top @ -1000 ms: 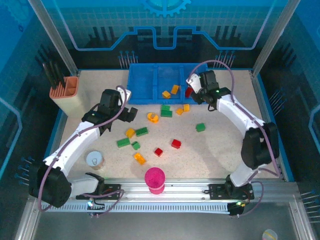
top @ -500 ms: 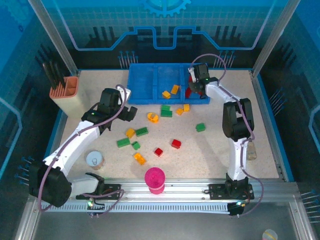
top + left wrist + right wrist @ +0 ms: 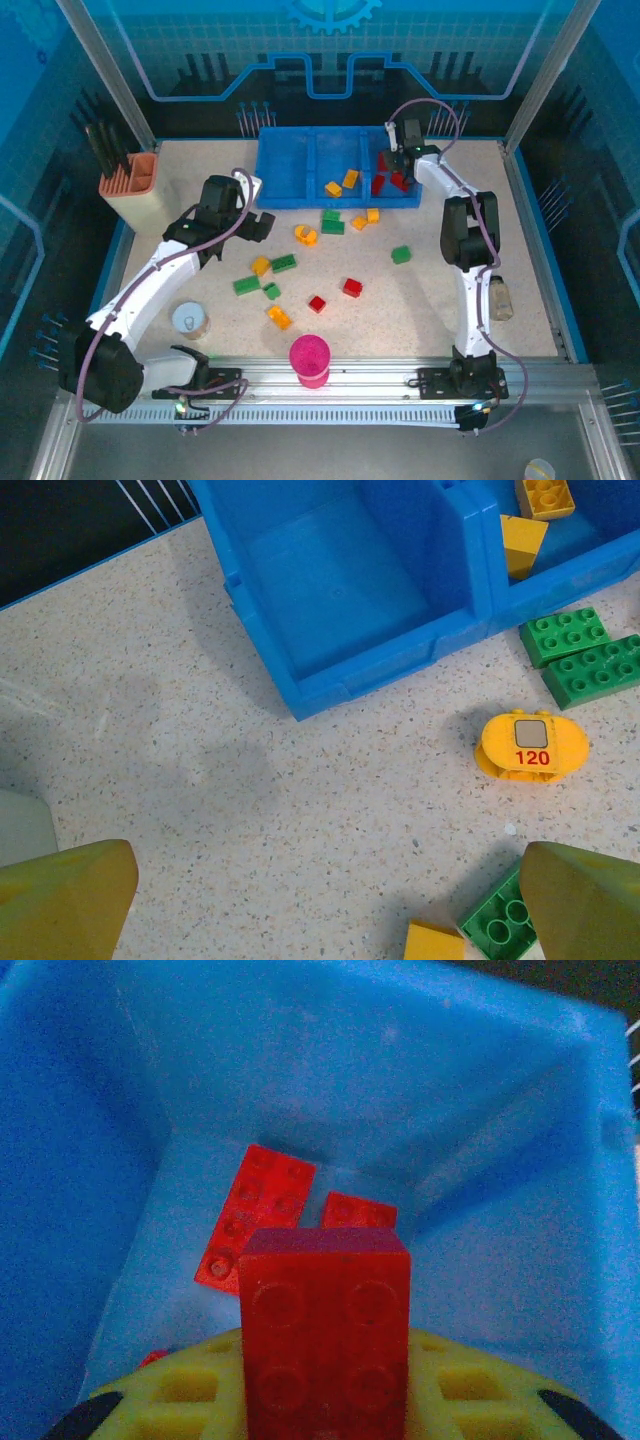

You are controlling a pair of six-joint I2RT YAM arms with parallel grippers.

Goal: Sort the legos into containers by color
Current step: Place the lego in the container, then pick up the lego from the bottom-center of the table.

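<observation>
While the right gripper point(image 3: 400, 163) clamps a red brick point(image 3: 325, 1330) above the tray's right compartment point(image 3: 500, 1260) at one o'clock, three red bricks point(image 3: 255, 1215) lie below, so the colours match; the left gripper point(image 3: 320, 900) hangs wide open, empty, a yellow piece point(image 3: 530, 745) at its two o'clock.

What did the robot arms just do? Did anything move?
The right gripper moved farther back, from the front edge of the tray to over its right compartment, still shut on a red brick. The left gripper and the loose bricks stayed put.
</observation>
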